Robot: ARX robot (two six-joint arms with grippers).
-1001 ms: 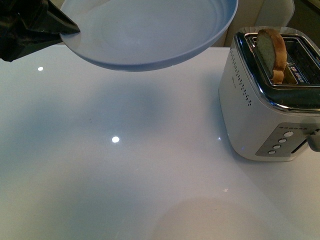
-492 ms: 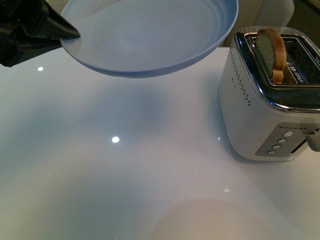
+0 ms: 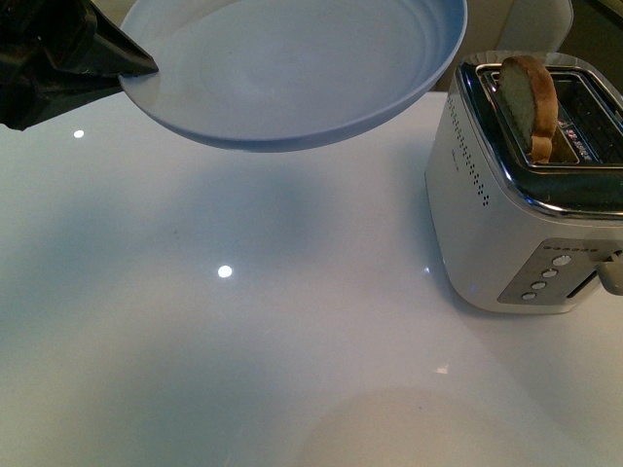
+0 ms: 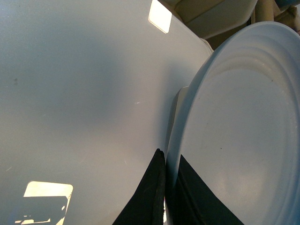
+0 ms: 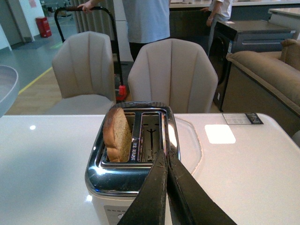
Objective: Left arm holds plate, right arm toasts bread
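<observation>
Bread (image 3: pixel 529 105) stood in the toaster (image 3: pixel 506 224) slot. My left gripper (image 4: pixel 167 159) pinched the plate (image 3: pixel 292 68) rim above the table (image 3: pixel 243 341); my right gripper (image 5: pixel 166 157) sat closed.

Front view was evenly lit from overhead, slightly soft. Two small lamp glints showed on the glossy counter (image 3: pixel 146 370); the plate (image 3: pixel 292 68) cast a broad soft shadow there. Left wrist view was dimmer, with bright rectangular reflections. Right wrist view was bright, toaster (image 5: pixel 101 180) chrome glaring.
</observation>
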